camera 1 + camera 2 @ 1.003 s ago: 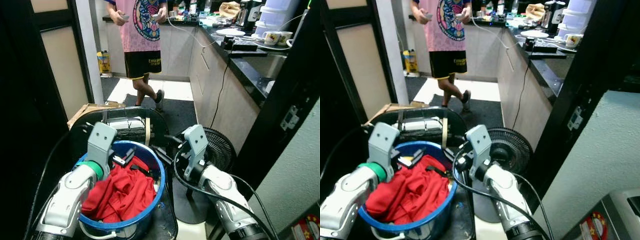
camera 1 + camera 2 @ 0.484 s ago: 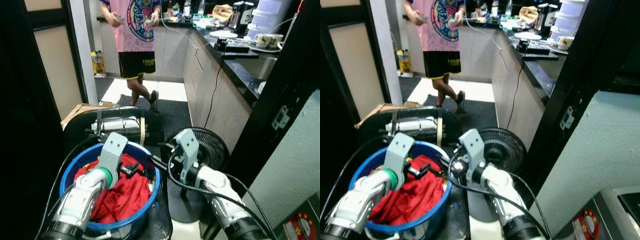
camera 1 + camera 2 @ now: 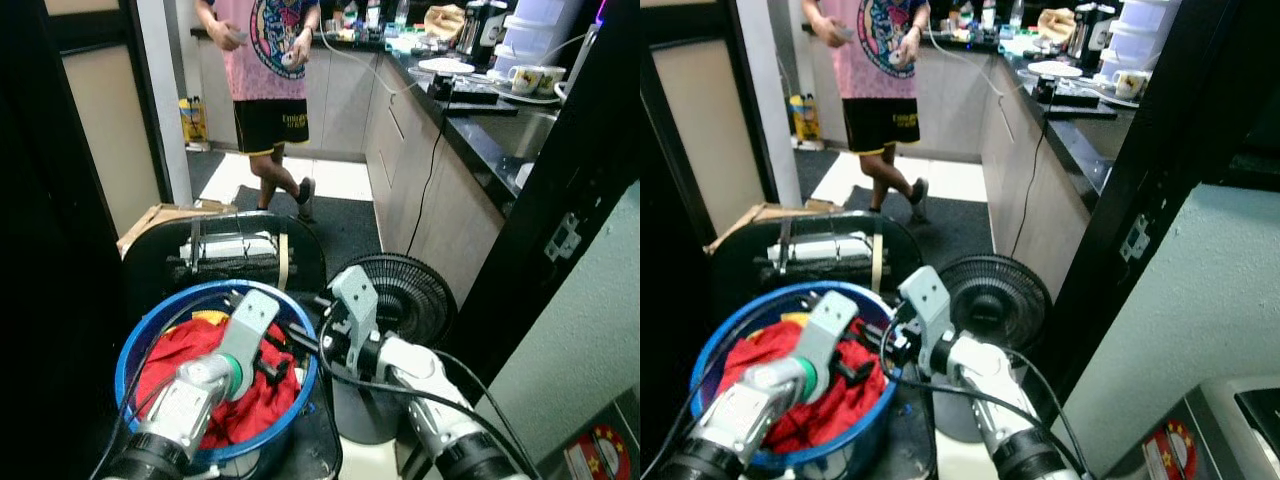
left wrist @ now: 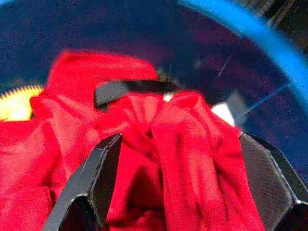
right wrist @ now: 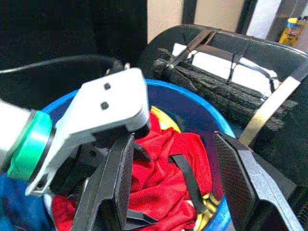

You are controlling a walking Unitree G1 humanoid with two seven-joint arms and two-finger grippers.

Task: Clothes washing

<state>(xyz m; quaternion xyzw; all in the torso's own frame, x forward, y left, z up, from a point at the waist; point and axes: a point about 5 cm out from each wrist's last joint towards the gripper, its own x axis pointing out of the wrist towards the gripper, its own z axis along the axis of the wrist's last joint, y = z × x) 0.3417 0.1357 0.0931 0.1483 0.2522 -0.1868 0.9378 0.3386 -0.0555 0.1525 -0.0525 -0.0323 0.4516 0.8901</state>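
The bucket (image 3: 135,345) looks like smooth, glossy blue plastic, and the garment (image 4: 168,144) inside it is soft, matt red cloth with a flat black fabric strap (image 4: 130,88). Both arms are cased in satin silver metal, and the left pincer (image 4: 178,187) has matt black fingers (image 4: 103,171) with a faceted plastic look. The tabletop (image 3: 500,125) is polished, glossy black stone.

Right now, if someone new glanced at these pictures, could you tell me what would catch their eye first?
The red clothes heaped in the blue bucket right below the robot stand out most. The left gripper reaches down into that heap with open jaws, and the right gripper hangs open at the bucket's rim. Behind them a person stands in the kitchen aisle, and a black fan sits beside the bucket.
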